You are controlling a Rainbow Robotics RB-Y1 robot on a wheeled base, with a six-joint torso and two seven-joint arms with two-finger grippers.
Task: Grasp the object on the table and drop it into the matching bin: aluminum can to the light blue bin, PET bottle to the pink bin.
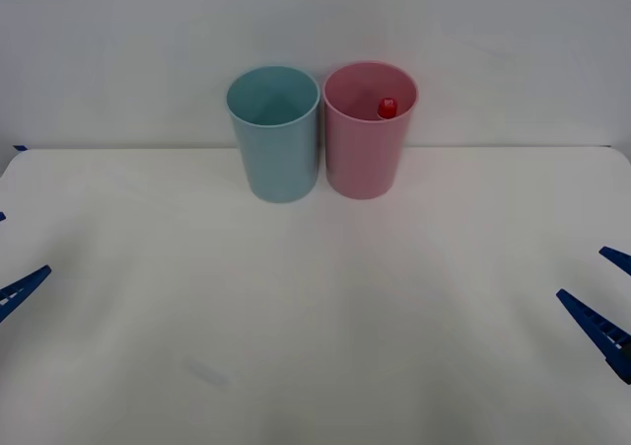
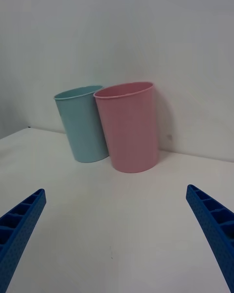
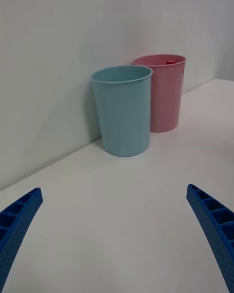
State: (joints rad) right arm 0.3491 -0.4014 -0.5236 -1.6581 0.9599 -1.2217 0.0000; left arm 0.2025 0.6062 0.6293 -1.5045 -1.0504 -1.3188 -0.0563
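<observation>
Pink bin [image 1: 365,144]: upright at the table's [image 1: 296,346] far edge, against the wall. Bottle [image 1: 387,108]: inside the pink bin, red cap visible near its right inner wall in the front view; a sliver of red at the rim in the left wrist view; the right wrist view shows the bin's outside wall.

Blue bin [image 1: 276,139]: upright, just left of the pink bin, touching or nearly so.

Left gripper [image 3: 117,234]: well apart from the pink bin, fingers spread, holding nothing.

Right gripper [image 2: 117,234]: well apart from the pink bin, fingers spread, holding nothing.
</observation>
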